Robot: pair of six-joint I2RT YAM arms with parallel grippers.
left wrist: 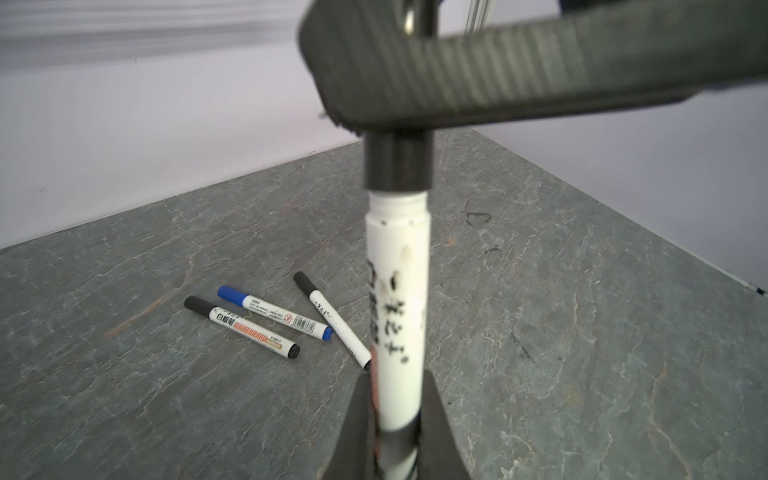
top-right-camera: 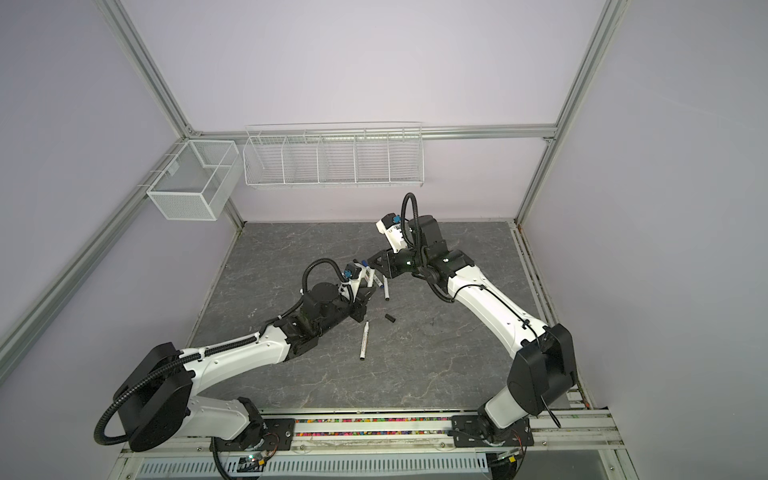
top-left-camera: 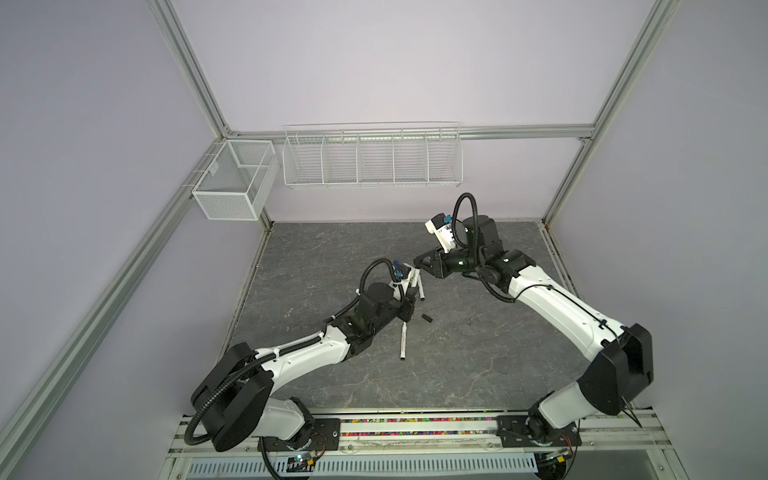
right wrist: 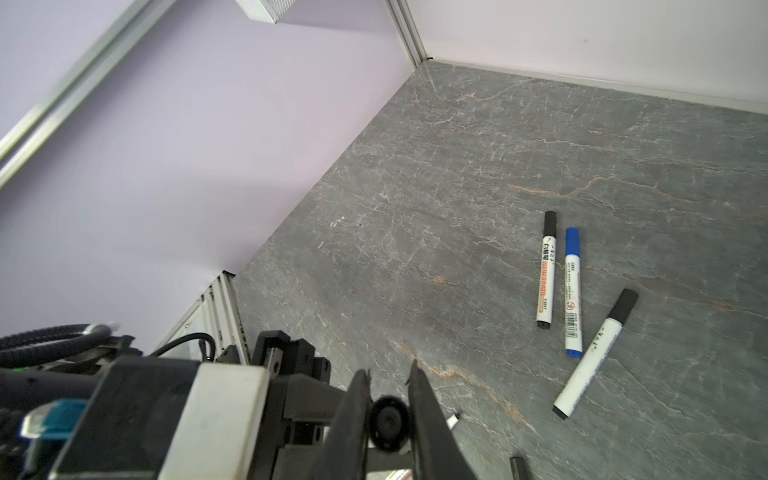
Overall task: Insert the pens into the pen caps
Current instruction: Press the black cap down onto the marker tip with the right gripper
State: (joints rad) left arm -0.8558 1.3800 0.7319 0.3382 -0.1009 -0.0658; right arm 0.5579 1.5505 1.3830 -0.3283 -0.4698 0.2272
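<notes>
a: risk check, biggest first?
b: arms. the right gripper [right wrist: 390,370] reaches across the middle to the left gripper [left wrist: 397,374], and the two are close together in both top views. a sideways shove would likely knock them into each other.
a: grips?
b: left is pressed together on the tail of the held pen [left wrist: 397,291], which stands upright. right is pinching the black cap [left wrist: 397,166] on its tip. white neck shows below the cap, so i judge it's not seated.
a: failure modes?
b: the pen is pinched low and the push comes in at the far end. off-axis, it could lever over or slide down through the fingers. the round cap could also squirt out of the pinch.
a: if dropped?
b: it lands near the whiteboard-print pen [left wrist: 241,326], blue-capped pen [left wrist: 276,311] and third capped pen [left wrist: 332,320], which lie close together. it could scatter them.
a: room?
b: table [top-left-camera: 457,374] is open to the right and on the near side, edges well apart from the work. wire baskets [top-left-camera: 372,158] hang on the wall, out of the way. the last pen [top-left-camera: 403,341] looks uncapped, with the loose cap [top-left-camera: 427,318] near it. both lie just beside the left gripper, so mind them when pulling back.
</notes>
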